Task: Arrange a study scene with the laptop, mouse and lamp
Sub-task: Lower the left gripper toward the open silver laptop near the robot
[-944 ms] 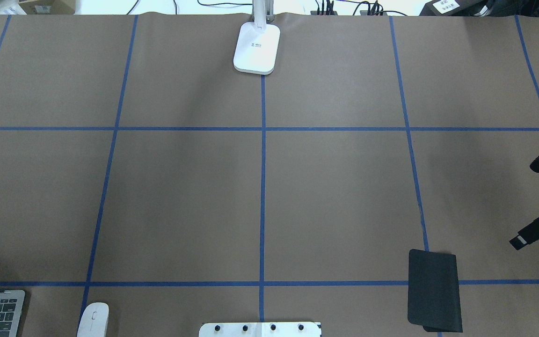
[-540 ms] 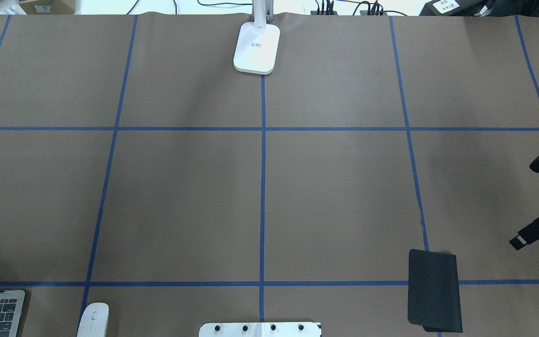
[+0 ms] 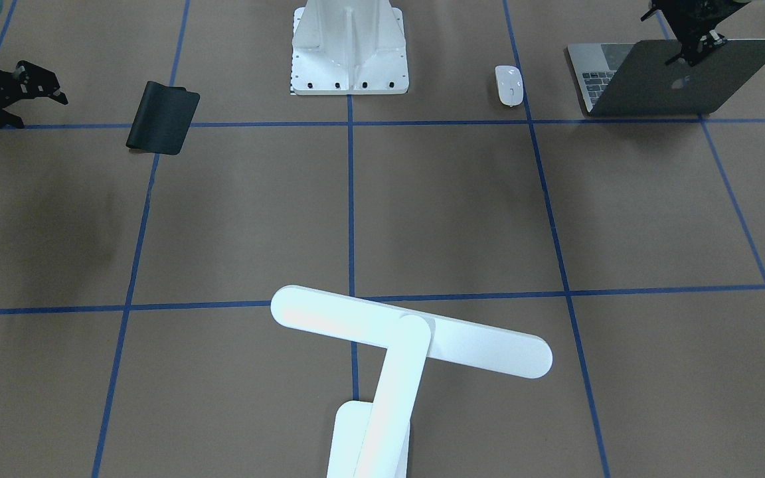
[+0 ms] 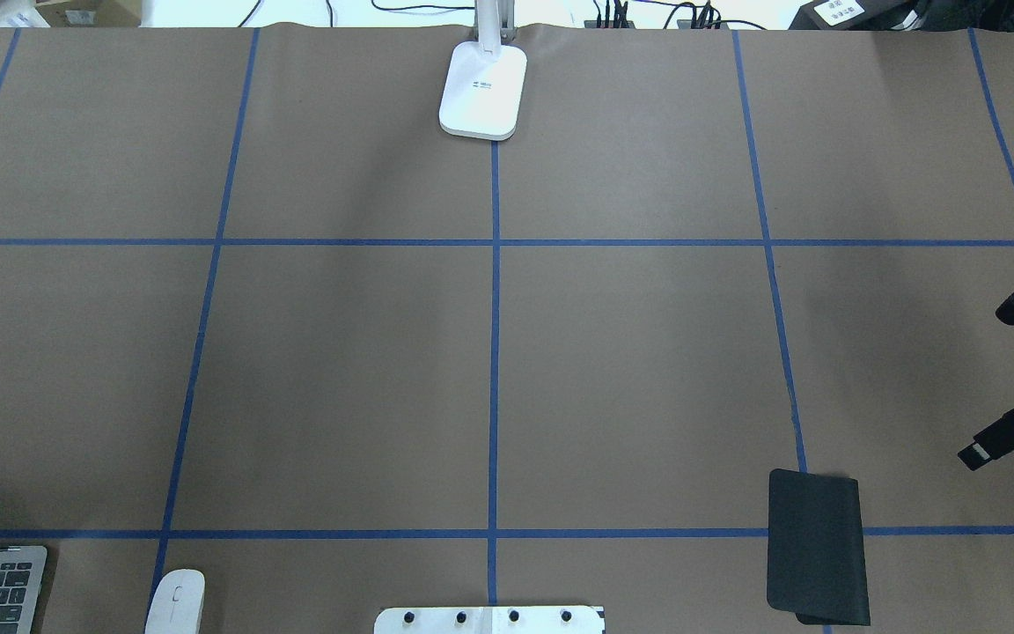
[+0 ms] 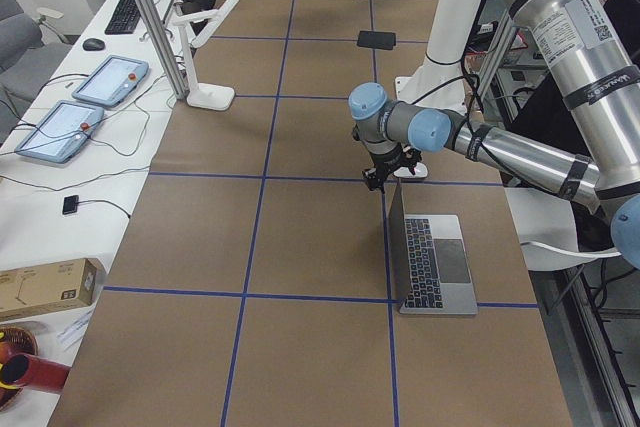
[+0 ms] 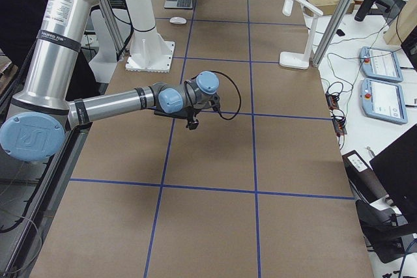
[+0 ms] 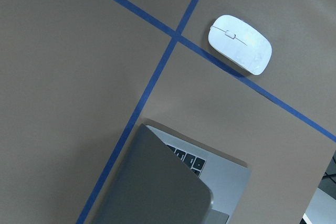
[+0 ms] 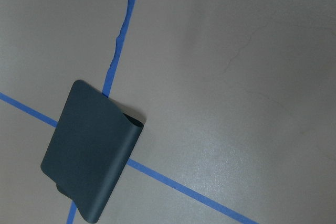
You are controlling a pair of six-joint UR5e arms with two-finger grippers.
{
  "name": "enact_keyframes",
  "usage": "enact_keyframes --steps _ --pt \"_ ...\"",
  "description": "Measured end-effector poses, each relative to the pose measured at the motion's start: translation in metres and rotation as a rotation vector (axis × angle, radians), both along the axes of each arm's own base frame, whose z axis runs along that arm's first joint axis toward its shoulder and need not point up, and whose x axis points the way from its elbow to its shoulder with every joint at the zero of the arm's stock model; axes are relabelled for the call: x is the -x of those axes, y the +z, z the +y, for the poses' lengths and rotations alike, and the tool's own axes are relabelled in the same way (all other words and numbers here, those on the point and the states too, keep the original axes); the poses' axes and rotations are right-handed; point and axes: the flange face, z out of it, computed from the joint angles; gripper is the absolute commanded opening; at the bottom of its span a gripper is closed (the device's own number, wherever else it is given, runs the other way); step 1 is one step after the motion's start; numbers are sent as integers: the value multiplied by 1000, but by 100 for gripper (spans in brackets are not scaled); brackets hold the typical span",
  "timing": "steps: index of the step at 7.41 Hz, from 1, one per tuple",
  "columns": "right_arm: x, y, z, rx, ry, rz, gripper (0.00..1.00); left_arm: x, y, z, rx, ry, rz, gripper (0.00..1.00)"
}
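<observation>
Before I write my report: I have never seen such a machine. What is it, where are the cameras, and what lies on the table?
It is a robot with two arms, each ending in a two-finger gripper. Two cameras look down on the table, one behind the robot, one facing it; two stand at the table's ends; one sits on each wrist. On it are an open grey laptop, a white mouse beside it, a white desk lamp across from the robot and a black mouse pad. The pedestal is the robot's base. The left gripper is at the laptop's lid; whether it grips, I cannot tell. The right gripper is open and empty.
</observation>
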Motion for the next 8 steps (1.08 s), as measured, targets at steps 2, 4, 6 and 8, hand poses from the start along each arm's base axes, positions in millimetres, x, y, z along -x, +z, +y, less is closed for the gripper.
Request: enact_keyframes --steps 2,4,6,8 --pt "0 0 0 -4 0 0 100 0 3 2 -37 36 2 99" --pt "1 -1 -1 -7 0 -1 100 1 8 5 -77 78 8 98" --pt "2 -2 -2 -11 0 -3 100 1 11 6 -128 129 18 97" --pt "3 -1 -3 -10 0 -1 100 -2 16 6 -153 167 26 94"
